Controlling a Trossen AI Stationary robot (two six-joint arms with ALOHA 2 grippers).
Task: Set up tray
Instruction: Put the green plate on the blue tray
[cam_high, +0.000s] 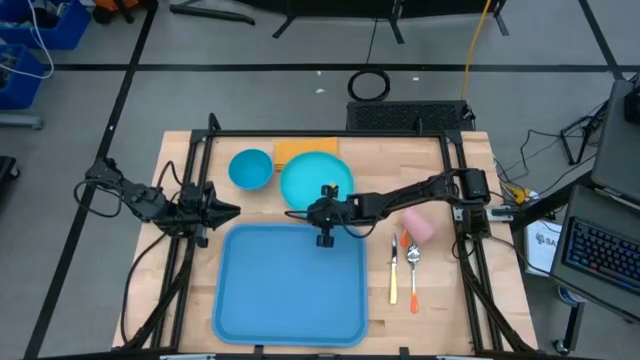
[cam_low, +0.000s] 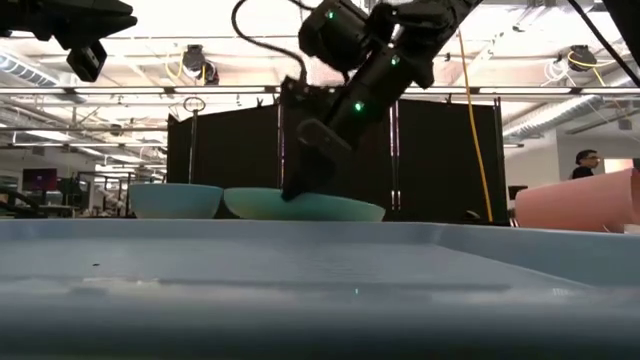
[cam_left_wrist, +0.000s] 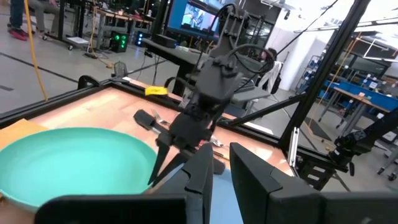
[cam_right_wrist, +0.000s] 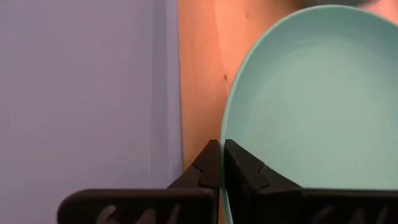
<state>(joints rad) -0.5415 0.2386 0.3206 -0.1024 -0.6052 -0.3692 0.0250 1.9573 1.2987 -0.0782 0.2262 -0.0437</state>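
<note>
Tray (cam_high: 290, 285) sits flat on surface (cam_high: 180, 160), front centre. Right arm reaches across, wrist pitched down; right end effector (cam_right_wrist: 221, 163) clamped on plate (cam_right_wrist: 311, 106) rim just behind tray. Left end effector (cam_high: 232, 210) waits off tray's left corner, fingers nearly together, holding nothing.

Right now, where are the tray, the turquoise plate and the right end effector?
tray (cam_high: 290, 290), high view, bare middle of its floor.
turquoise plate (cam_high: 305, 175), high view, inner surface.
right end effector (cam_right_wrist: 221, 163), right wrist view, between fingertips at the plate's rim.
</note>
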